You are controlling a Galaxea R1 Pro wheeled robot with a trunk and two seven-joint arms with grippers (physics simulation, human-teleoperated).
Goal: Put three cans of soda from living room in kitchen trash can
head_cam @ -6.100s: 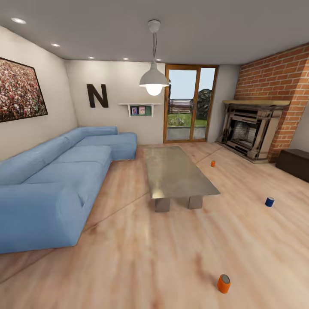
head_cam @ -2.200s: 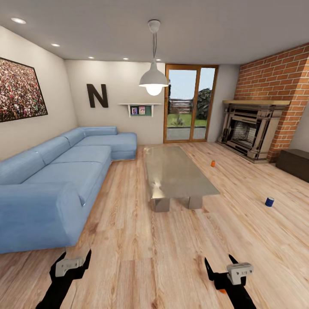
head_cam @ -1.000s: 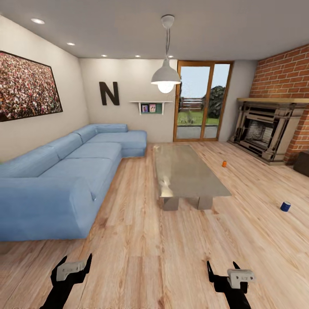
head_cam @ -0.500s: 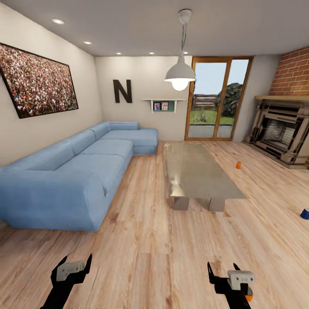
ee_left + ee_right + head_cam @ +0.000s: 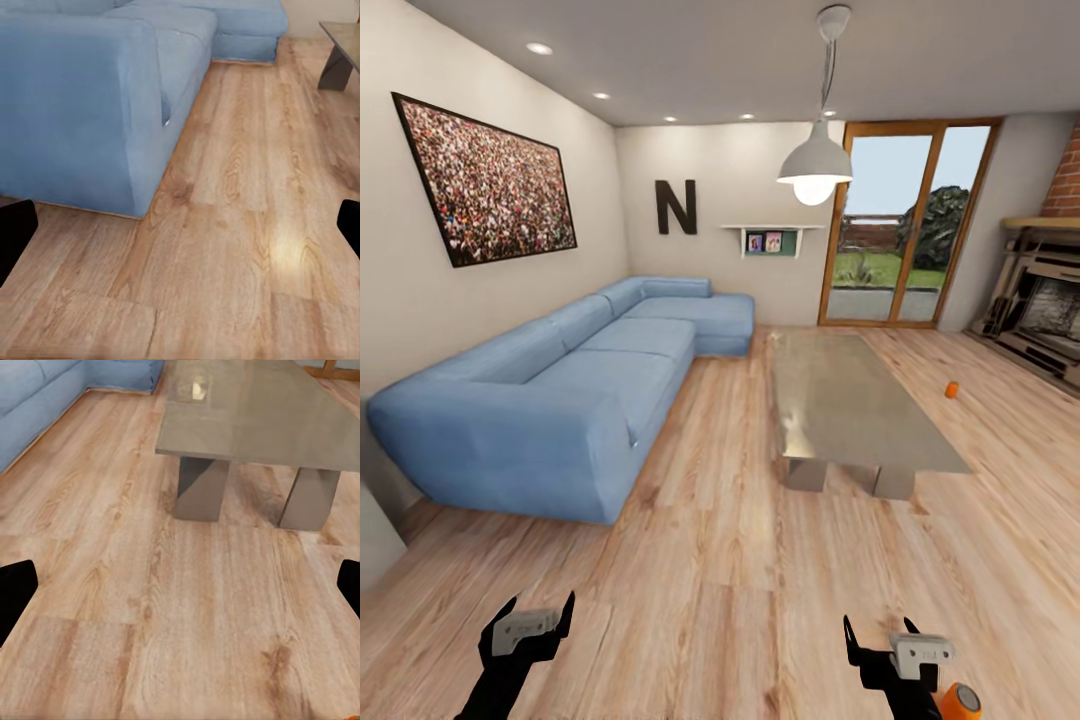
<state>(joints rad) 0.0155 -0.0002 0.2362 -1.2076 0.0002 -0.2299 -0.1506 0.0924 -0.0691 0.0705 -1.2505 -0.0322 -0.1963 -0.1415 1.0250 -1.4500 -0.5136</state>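
While grey table (image 5: pixel 860 400) fronts sofa (image 5: pixel 560 400), orange can (image 5: pixel 952 390) lies beyond.

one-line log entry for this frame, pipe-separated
room: living room | left gripper: open, empty | right gripper: open, empty | orange can: floor beside right gripper | second orange can: floor past table

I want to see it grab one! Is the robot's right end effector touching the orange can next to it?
No. In the head view the orange can sits right beside the right end effector, low at the picture's edge, overlapping the arm, but the right wrist view shows it clear of the fingers.
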